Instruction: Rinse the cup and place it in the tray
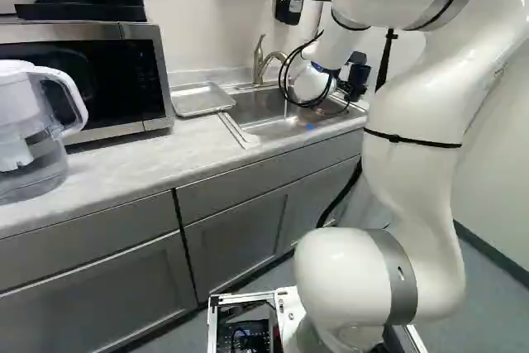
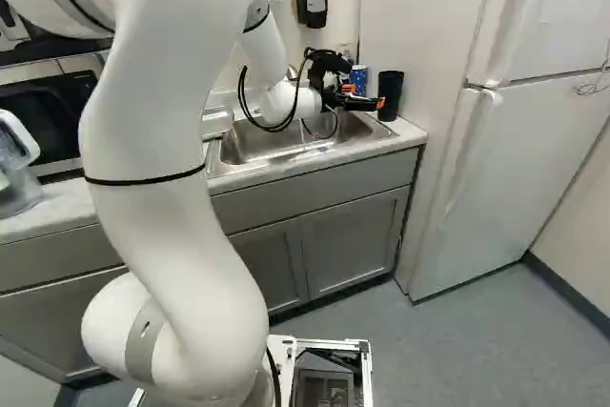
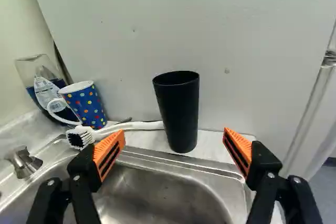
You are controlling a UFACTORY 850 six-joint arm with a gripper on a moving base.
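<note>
Refrigerator, white, one: at the right of the right base view, door handles showing.
Cabinets, grey: a run of closed fronts beneath the tabletop, which is pale and marbled.
Arm, white, mine: raised from its base joint, far end reaching over the sink.
Sink, stainless steel, one: let into the tabletop, basin below and ahead of my tool.
Microwave, dark door with metal trim, one: on the tabletop at the left of the left base view.
Pitcher, clear with white lid and handle, one: on the tabletop in front of the microwave.
Tray, metal, shallow, one: on the tabletop between microwave and sink.
Tool, black, two fingers, orange pads: in the wrist view, my tool has its fingers spread wide apart, nothing clamped.
Clear bottle, blue contents, one: in the corner of the tabletop, next to the polka-dot cup.
Black cup, tall, one: upright on the tabletop past the sink's rim, straight ahead of the gap between my fingers, touched by neither.
Polka-dot cup, blue with white rim, one: beside the bottle, behind the brush head.
Faucet, metal, one: at the back of the sink.
Brush, white handle, dark and white bristles, one: lying along the sink's rim, handle running towards the black cup.
</note>
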